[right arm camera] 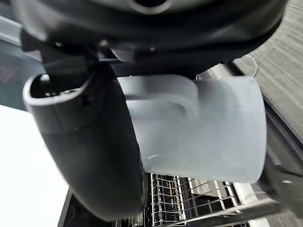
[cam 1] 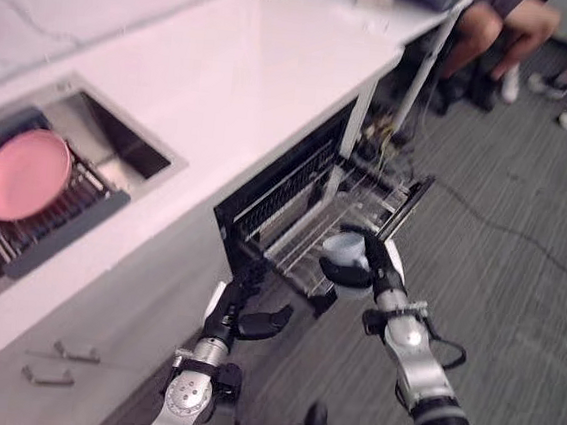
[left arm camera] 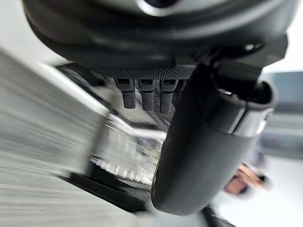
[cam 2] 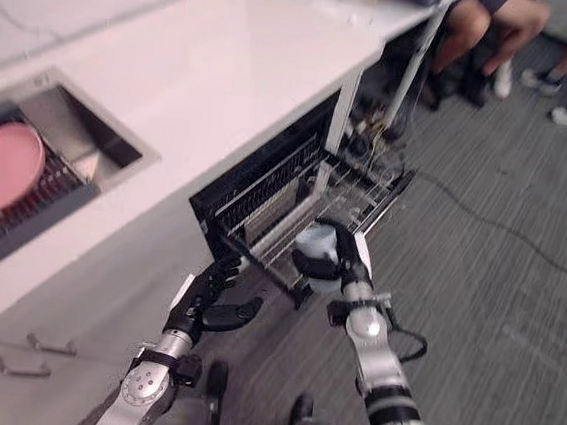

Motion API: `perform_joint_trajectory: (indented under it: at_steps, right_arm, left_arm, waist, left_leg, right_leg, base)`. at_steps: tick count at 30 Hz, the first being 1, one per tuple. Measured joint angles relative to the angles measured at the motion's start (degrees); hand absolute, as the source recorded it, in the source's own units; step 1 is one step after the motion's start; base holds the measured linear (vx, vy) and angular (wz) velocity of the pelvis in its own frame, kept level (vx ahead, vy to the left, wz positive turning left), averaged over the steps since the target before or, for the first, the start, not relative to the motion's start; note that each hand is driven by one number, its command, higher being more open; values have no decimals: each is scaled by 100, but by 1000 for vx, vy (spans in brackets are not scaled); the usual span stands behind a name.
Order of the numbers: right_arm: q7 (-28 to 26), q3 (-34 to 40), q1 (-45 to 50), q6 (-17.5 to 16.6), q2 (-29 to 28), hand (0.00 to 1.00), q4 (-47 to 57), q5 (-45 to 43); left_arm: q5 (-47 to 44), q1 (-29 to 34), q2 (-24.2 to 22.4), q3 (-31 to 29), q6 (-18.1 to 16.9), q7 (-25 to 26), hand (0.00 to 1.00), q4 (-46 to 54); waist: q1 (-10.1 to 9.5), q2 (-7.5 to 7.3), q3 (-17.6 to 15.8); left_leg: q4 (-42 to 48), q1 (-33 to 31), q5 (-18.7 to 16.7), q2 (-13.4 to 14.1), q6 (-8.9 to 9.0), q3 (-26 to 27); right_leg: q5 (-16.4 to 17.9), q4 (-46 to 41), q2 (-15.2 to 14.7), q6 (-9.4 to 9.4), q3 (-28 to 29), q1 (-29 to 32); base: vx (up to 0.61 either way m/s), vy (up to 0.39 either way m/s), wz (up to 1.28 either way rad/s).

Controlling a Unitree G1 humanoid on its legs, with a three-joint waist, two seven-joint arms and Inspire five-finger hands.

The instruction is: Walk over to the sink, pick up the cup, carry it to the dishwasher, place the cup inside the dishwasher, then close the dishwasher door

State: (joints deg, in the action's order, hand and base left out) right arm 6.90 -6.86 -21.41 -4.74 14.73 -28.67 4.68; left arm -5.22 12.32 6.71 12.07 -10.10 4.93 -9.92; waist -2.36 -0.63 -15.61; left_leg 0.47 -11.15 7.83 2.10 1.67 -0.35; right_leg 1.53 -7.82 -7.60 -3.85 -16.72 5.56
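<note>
- Cup [cam 1: 344,247]: pale, with a handle, carried in the right robot hand [cam 1: 382,274]. It hangs over the near end of the pulled-out wire rack [cam 1: 307,230] and is not yet set down.
- Right robot hand: clamped on the cup, thumb curled across its side. In the wrist view the handle lies close to the palm.
- Left robot hand [cam 1: 241,304]: empty, fingers straight, thumb standing out, just beside the rack's near left corner.
- Dishwasher [cam 1: 276,187]: open under the table [cam 1: 258,59], rack drawn out to the right over the floor [cam 1: 514,325].
- Sink [cam 1: 119,151]: set in the table at the left, with a pink plate [cam 1: 26,173] on its drainer, well apart from the work.
- Seated people [cam 1: 502,33]: far right, well apart.
- Risk, release: a cup let go too high or tilted may tip on the wires or roll off the near edge to the floor.
- Risk, snag: the fingers or the cup's handle may catch a wire on withdrawal and drag the cup over.
- Risk, left robot hand: being so close to the rack corner, it may knock the rack if the body sways.
- Risk, door: closing it with the rack out would jam it against the wires.
</note>
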Motion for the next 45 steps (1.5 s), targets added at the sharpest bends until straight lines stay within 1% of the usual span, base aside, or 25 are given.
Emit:
perform_joint_trajectory:
  at_steps: [1, 3, 4, 5, 6, 10, 11, 15, 18, 19, 22, 24, 26, 28, 30, 32, 34, 36, 37, 38, 39, 40, 42, 43, 45]
  right_arm:
    - [59, 7, -295, 10, 122, 30, -234, 3]
    - [248, 44, -926, 67, 411, 30, -816, 10]
    - [272, 44, -1108, 88, 463, 30, -957, 10]
    - [336, 44, -1451, 121, 548, 30, -1204, 10]
    - [399, 44, -1751, 142, 642, 30, -1423, 6]
    - [554, 138, -2437, 171, 874, 30, -1945, -6]
    - [613, 236, -2601, 179, 898, 90, -2101, -12]
    - [678, 257, -3005, 225, 979, 90, -2799, -18]
    - [678, 278, -3037, 293, 979, 90, -3009, -98]
    - [678, 326, -3037, 339, 978, 90, -3109, -130]
    - [693, 445, -3036, 364, 950, 90, -3059, -365]
    - [715, 585, -3000, 375, 899, 90, -2749, -539]
    - [821, 719, -2724, 359, 823, 90, -1879, -577]
    - [847, 794, -2380, 322, 706, 90, -1112, -578]
    - [858, 823, -1650, 211, 428, 90, 21, -573]
    - [856, 830, -1020, 84, 135, 90, 812, -558]
    - [838, 837, -430, 61, -155, 90, 1416, -550]
    - [783, 877, 426, 54, -489, 90, 2103, -544]
    - [757, 885, 633, 52, -551, 90, 2260, -534]
    - [676, 888, 1029, 51, -641, 90, 2555, -504]
    - [657, 884, 1183, 51, -672, 90, 2693, -502]
    - [562, 892, 1684, 35, -774, 90, 3205, -502]
    - [520, 896, 1933, -12, -820, 90, 3550, -502]
    - [412, 878, 2115, -144, -844, 90, 3901, -496]
    - [354, 875, 2209, -249, -860, 90, 4087, -471]
  left_arm:
    - [-50, -47, 4, -96, -1, 12, 90, -12]
    - [-89, -148, 10, -266, -11, 110, 90, -184]
    - [-112, -161, 7, -324, -11, 146, 90, -223]
    - [-185, -182, 12, -411, -12, 220, 90, -273]
    - [-229, -225, 14, -532, -16, 267, 90, -392]
    - [-326, -408, 15, -688, -20, 426, 90, -808]
    - [-373, -487, 5, -700, -21, 460, 90, -917]
    - [-496, -741, -17, -712, -37, 476, 90, -1305]
    - [-498, -850, -29, -713, -37, 515, 90, -1367]
    - [-498, -926, -49, -714, -45, 535, 90, -1401]
    - [-498, -1036, -60, -716, -66, 621, 90, -1496]
    - [-497, -1036, -69, -717, -67, 628, 90, -1505]
    - [-497, -1036, -82, -717, -66, 628, 90, -1507]
    - [-497, -1024, -81, -727, -63, 628, 90, -1511]
    - [-497, -956, -86, -802, -56, 620, 90, -1513]
    - [-496, -870, -81, -849, -38, 603, 90, -1515]
    - [-490, -759, -83, -885, -20, 563, 90, -1526]
    - [-487, -564, -69, -1015, 8, 478, 90, -1578]
    - [-486, -517, -68, -1057, 21, 463, 90, -1606]
    - [-485, -453, -53, -1100, 35, 454, 90, -1752]
    - [-485, -429, -50, -1117, 59, 452, 90, -1829]
    - [-472, -335, -108, -1228, 140, 426, 90, -2069]
    - [-472, -285, -125, -1234, 165, 415, 90, -2188]
    - [-471, -195, -165, -1290, 182, 383, 90, -2223]
    - [-472, -155, -204, -1331, 181, 382, 90, -2237]
  waist:
    - [-58, 27, -151]
    - [-205, 159, -345]
    - [-222, 193, -427]
    - [-256, 237, -592]
    - [-321, 258, -695]
    - [-415, 301, -850]
    - [-454, 310, -932]
    - [-501, 351, -996]
    - [-549, 386, -1033]
    - [-598, 406, -1044]
    - [-619, 408, -1049]
    - [-598, 407, -1051]
    - [-574, 398, -1056]
    - [-550, 347, -1090]
    - [-500, 238, -1125]
    - [-433, 164, -1085]
    - [-361, 83, -1038]
    - [-266, -90, -916]
    - [-240, -144, -875]
    - [-187, -243, -785]
    - [-163, -279, -758]
    - [-75, -342, -481]
    - [-66, -358, -306]
    - [-50, -365, -186]
    - [-53, -354, -58]
  left_leg:
    - [28, -98, 13, -1, -21, -83]
    - [-6, -385, 143, -6, -55, -167]
    - [-28, -413, 180, -8, -59, -176]
    - [-58, -471, 244, -19, -65, -220]
    - [-71, -577, 296, -21, -59, -245]
    - [-213, -843, 496, -40, -18, -375]
    - [-224, -877, 509, -44, -25, -388]
    - [-212, -1060, 562, -91, -68, -445]
    - [-205, -1106, 561, -90, -68, -471]
    - [-197, -1122, 558, -87, -64, -475]
    - [-188, -1146, 555, -79, -59, -481]
    - [-181, -1142, 548, -74, -50, -478]
    - [-182, -1105, 542, -59, -44, -469]
    - [-201, -949, 531, -49, -30, -463]
    - [-236, -638, 462, -35, 3, -449]
    - [-272, -456, 403, -34, 0, -426]
    - [-369, -258, 328, -36, 0, -377]
    - [-438, -63, 253, -37, -5, -352]
    - [-438, -22, 228, -37, 4, -350]
    - [-431, 85, 208, -35, 11, -349]
    - [-427, 148, 183, -39, 12, -343]
    - [-391, 186, 140, -92, 37, -379]
    - [-389, 226, 128, -115, 49, -384]
    - [-355, 390, 97, -143, 88, -456]
    - [-283, 422, 34, -191, 100, -554]
  right_leg:
    - [50, -140, -35, 4, -80, 101]
    - [137, -388, -115, 23, -254, 408]
    - [156, -438, -134, 26, -284, 446]
    - [188, -540, -159, 29, -351, 534]
    - [200, -618, -177, 36, -370, 659]
    - [227, -747, -213, 46, -454, 977]
    - [237, -761, -221, 48, -469, 1012]
    - [329, -928, -294, 50, -510, 1227]
    - [352, -946, -292, 55, -532, 1262]
    - [369, -963, -291, 62, -533, 1281]
    - [394, -1002, -285, 77, -531, 1316]
    - [400, -1008, -280, 86, -525, 1316]
    - [410, -1009, -261, 95, -517, 1287]
    - [443, -1003, -256, 91, -514, 1140]
    - [507, -966, -241, 91, -511, 834]
    - [557, -913, -236, 78, -497, 670]
    - [617, -847, -222, 57, -465, 516]
    - [626, -685, -187, 30, -463, 287]
    - [614, -650, -184, 23, -464, 231]
    - [615, -583, -181, 6, -477, 80]
    - [611, -535, -179, -1, -483, -8]
    - [585, -329, -145, -42, -574, -186]
    - [571, -203, -142, -64, -619, -302]
    - [558, -28, -151, -85, -738, -622]
    - [557, 71, -150, -87, -874, -796]
  base:
    - [-151, -4, 41]
    - [-146, -1, 48]
    - [-92, 7, 36]
    - [-73, -1, 21]
    - [-65, -8, 17]
    - [-17, -14, 17]
    - [15, -28, 8]
    - [27, -36, 9]
    - [25, -55, 5]
    - [17, -62, 2]
    - [11, -62, 0]
    - [6, -66, -2]
    - [7, -67, -3]
    - [17, -60, -1]
    - [40, -69, -1]
    - [39, -58, -6]
    - [60, -55, -9]
    - [97, -47, -5]
    - [142, -53, -2]
    - [134, -50, 1]
    - [193, -76, 10]
    - [158, -65, 12]
    - [165, -63, 19]
    - [139, -53, 28]
    - [75, -40, 38]
